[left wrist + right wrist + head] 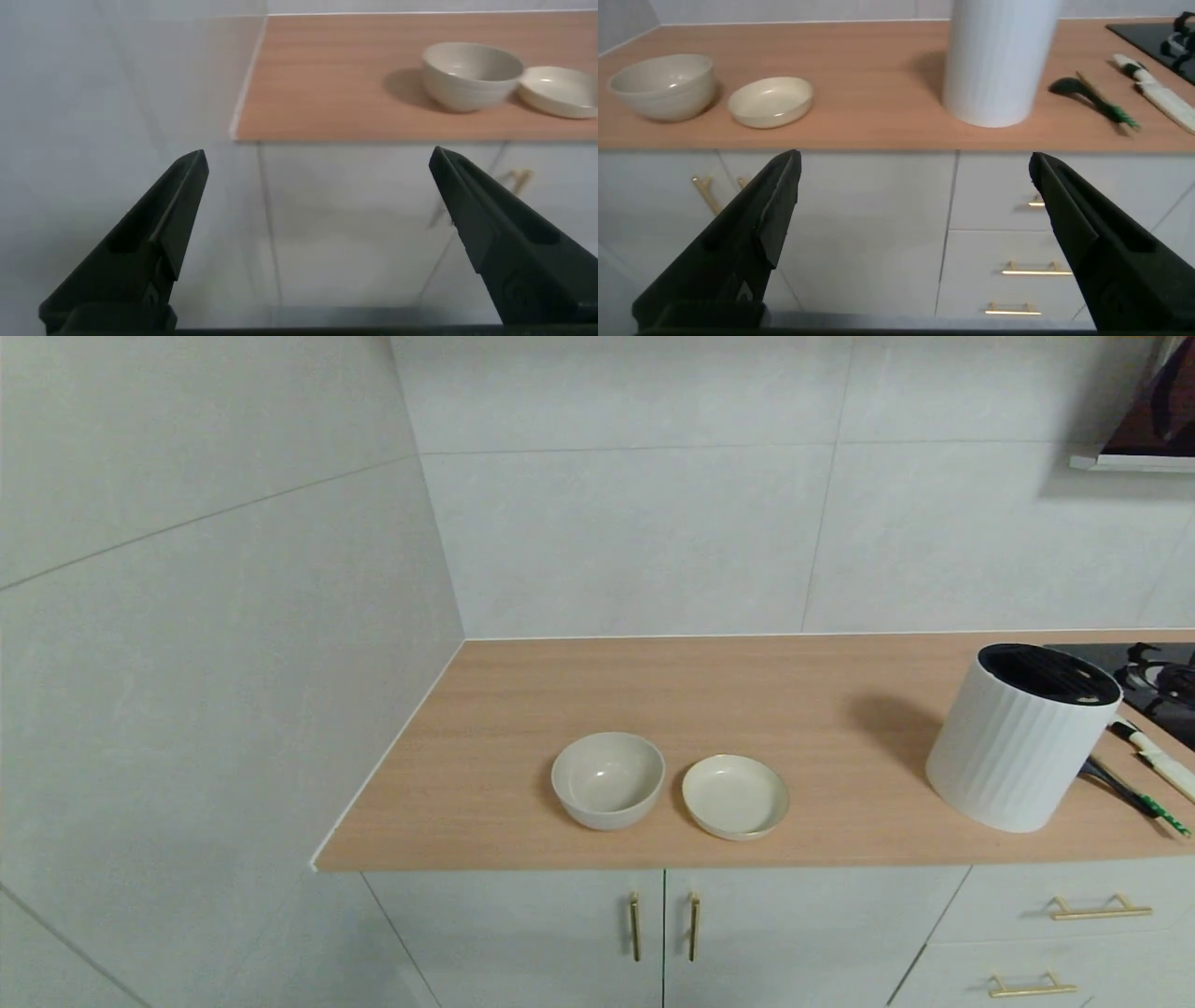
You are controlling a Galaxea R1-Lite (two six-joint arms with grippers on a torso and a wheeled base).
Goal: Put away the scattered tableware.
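Tableware comprises 2 cream pieces on the wooden surface (653, 691): 1 deep bowl (607, 779) and 1 shallow dish (735, 795). Both are upright, just beside each other near the front edge, with the bowl on the left. 1 white ribbed holder (1022, 751) with a black slotted top stands well apart to the right. Just beside its right side lie 1 black utensil (1130, 793) with a green-patterned handle and 1 white-handled utensil (1162, 763), near a black cooktop (1162, 677). My left jaws are apart, holding nothing, back from the surface's front edge near its left corner. My right jaws are apart, holding nothing, back from the front edge, facing the holder and the cabinet fronts (859, 233) below.
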